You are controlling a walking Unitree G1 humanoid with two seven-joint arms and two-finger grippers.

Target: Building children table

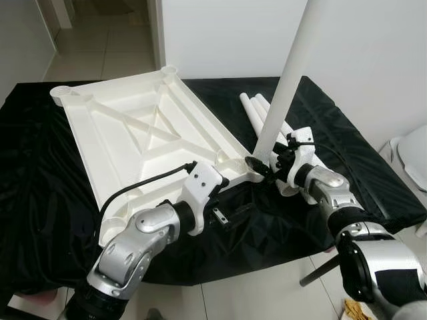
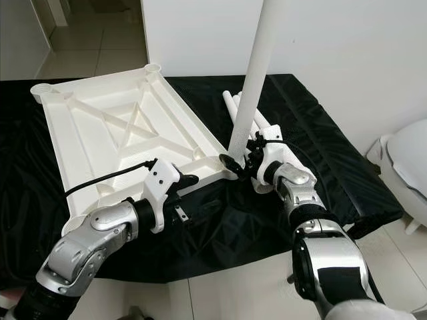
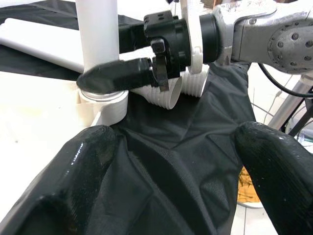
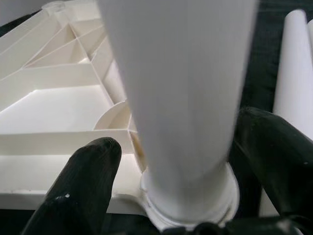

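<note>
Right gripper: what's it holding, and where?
The right gripper holds nothing; its open fingers are either side of the upright white table leg near its base, just above the tabletop's corner socket.

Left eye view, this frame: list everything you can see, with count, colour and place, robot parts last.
tabletop: one, white, upside down on the cloth, ribbed underside up.
upright leg: one, white, standing in the tabletop's near right corner socket.
spare legs: about three, white, lying on the cloth behind the upright leg.
cloth: one, black, covering the work surface.
white object: one, at the right edge; cannot tell what.
left gripper: fingers open, over the cloth by the tabletop's near edge.
right gripper: fingers either side of the upright leg's base.
</note>
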